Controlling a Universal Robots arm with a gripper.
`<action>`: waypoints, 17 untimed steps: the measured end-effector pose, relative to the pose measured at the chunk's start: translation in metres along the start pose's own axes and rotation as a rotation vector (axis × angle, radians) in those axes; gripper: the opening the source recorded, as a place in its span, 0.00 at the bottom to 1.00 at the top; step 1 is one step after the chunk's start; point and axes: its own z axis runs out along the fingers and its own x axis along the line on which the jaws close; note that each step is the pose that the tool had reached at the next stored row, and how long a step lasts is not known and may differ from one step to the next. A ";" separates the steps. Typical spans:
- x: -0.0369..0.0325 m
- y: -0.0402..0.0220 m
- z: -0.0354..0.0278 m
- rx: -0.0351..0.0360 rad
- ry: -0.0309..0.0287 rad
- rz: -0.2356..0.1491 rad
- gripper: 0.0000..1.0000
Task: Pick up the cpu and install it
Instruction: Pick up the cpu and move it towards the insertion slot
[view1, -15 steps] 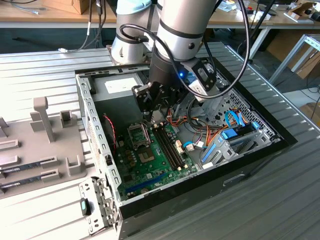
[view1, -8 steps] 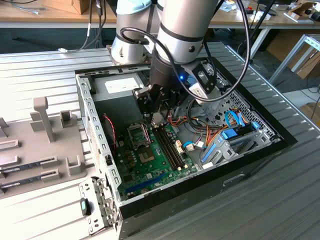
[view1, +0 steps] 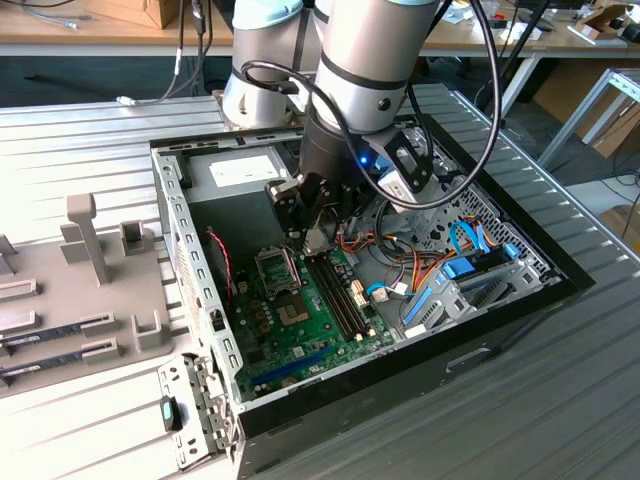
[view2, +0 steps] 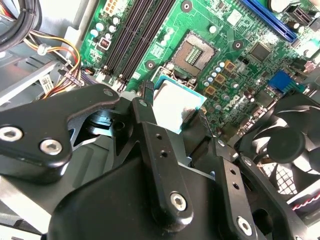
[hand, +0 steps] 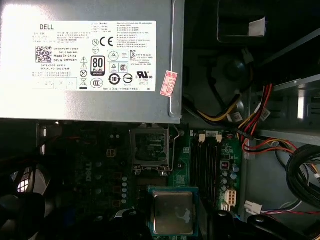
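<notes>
The cpu, a small silvery square with a thin green rim, is held between my gripper's black fingers, which are shut on its two opposite edges. It hangs above the green motherboard, a short way from the open cpu socket. In the first wrist view the cpu sits apart from the socket, which lies between it and the power-supply box. In the exterior view my gripper hovers inside the open computer case, just above the socket.
Black memory slots run beside the socket. Bundles of orange, red and black cables and blue connectors crowd the exterior view's right. A black fan is close to the fingers. Grey fixtures stand outside the case.
</notes>
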 end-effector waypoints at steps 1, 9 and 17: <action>0.0000 -0.0004 0.0003 0.0000 0.0000 0.000 0.47; 0.0001 -0.0033 0.0026 0.0000 0.0000 0.000 0.47; 0.0001 -0.0060 0.0049 0.0000 0.0000 0.000 0.47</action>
